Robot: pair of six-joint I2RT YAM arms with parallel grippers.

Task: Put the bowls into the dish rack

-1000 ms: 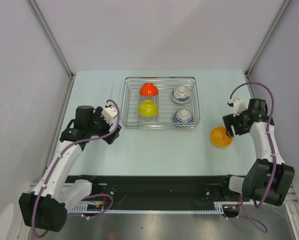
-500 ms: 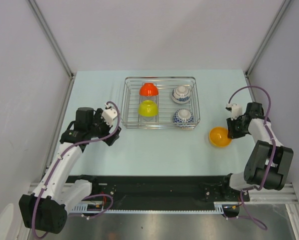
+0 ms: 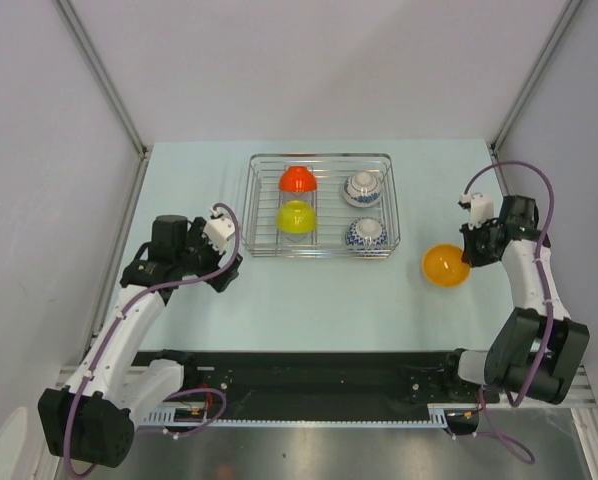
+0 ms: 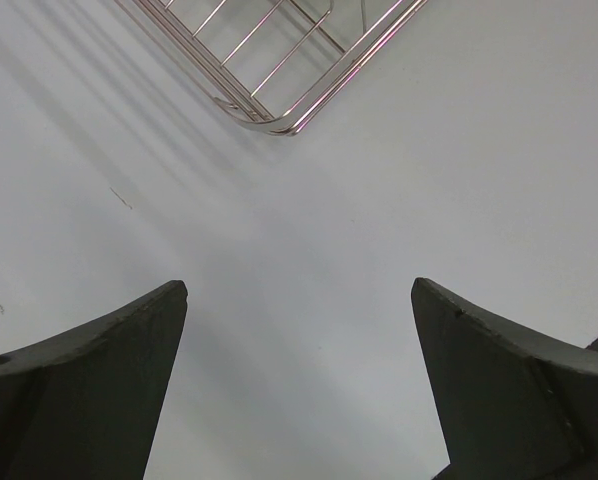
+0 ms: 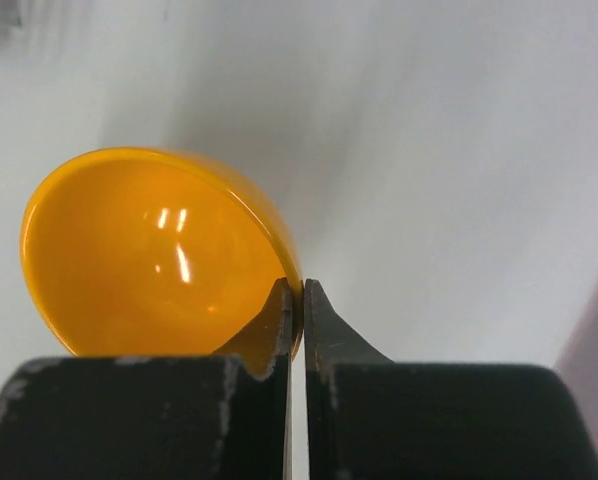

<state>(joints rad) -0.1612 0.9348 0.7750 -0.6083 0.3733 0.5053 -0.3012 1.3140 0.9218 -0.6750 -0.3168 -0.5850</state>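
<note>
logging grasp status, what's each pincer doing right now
Left pincer: open, holding nothing.
Right pincer: closed on the orange bowl, at its rim.

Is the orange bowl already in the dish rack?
No, the orange bowl is outside the dish rack, to its right, its rim pinched by the right hand.

The orange bowl [image 5: 149,250] held in my right claw [image 5: 298,292] looks like smooth plastic. It is very glossy, with bright light spots. The fingers [image 5: 264,345] are matt black, a little scuffed at the edges. The dish rack [image 4: 275,128] is shiny metal wire. The surface [image 4: 429,180] is smooth and matt.
</note>
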